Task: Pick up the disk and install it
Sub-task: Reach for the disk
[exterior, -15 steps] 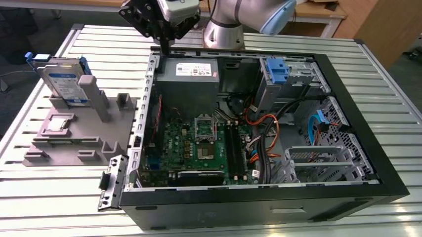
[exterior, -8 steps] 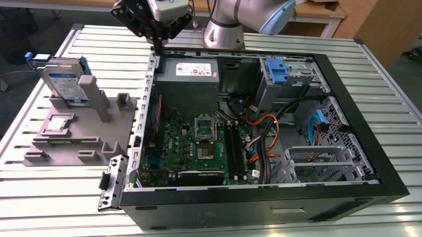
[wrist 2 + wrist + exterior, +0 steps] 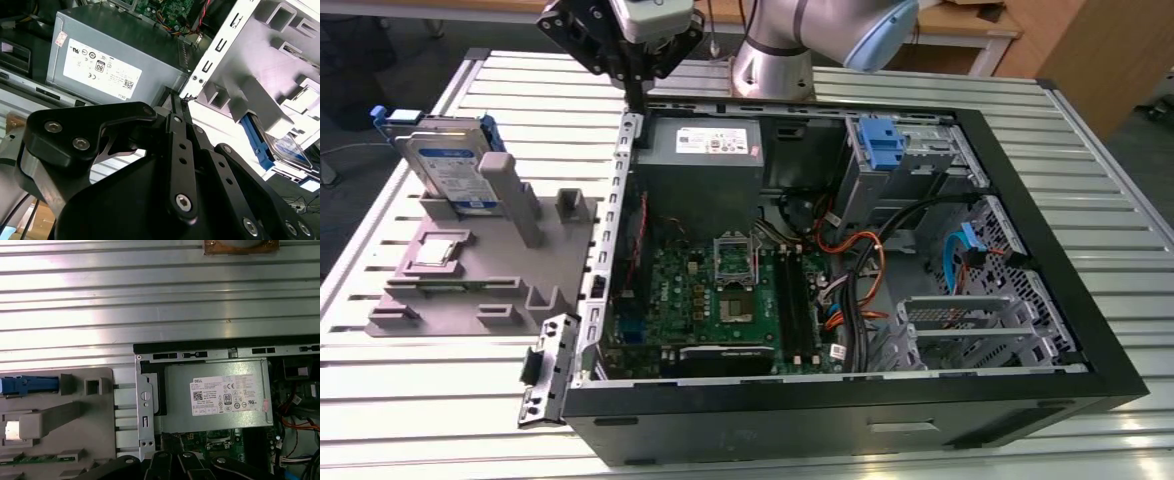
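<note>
1. The disk (image 3: 447, 165) stands on edge in a slot of the grey stand (image 3: 480, 275), at the exterior view's left, on the slatted table (image 3: 400, 420). It is untouched. Upright like this, its blue-clipped top edge looks free to be gripped from above.
2. The gripper (image 3: 636, 105) hangs over the far left corner of the computer case (image 3: 854, 415), well apart from the disk. Its fingers are pressed together on nothing, as the second wrist view shows.
3. The case lies on its side with the panel off, probably so its bays can be reached from above.
4. Inside, the power supply (image 3: 700, 150) sits just beside the gripper.
5. Further right, an empty blue bracket (image 3: 883, 145) sits in a bay at the case's far side.
</note>
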You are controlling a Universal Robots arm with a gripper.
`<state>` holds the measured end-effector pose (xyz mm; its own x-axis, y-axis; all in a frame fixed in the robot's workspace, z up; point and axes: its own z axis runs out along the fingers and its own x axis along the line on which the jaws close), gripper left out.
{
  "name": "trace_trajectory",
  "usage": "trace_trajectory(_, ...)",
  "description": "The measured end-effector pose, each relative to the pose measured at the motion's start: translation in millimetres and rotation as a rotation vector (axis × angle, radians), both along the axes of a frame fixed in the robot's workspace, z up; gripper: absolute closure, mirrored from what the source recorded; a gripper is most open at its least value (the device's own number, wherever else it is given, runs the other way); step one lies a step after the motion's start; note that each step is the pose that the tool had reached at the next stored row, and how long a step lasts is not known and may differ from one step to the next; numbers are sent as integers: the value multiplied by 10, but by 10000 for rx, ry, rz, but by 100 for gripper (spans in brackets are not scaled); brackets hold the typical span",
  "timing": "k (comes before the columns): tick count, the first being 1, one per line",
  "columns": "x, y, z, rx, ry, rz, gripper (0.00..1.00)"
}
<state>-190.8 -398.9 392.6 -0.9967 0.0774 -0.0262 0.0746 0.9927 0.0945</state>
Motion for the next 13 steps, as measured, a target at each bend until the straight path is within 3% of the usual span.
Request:
trace_trajectory(2, 0, 0, 0, 1, 8, 0, 89)
trace_trajectory(3, -1, 0, -2, 2, 66, 0, 89)
trace_trajectory(7, 1, 0, -11, 0, 554, 0, 89)
trace_trajectory(8, 1, 0, -12, 1, 610, 0, 89)
trace_trajectory(13, 1, 0, -12, 1, 663, 0, 89)
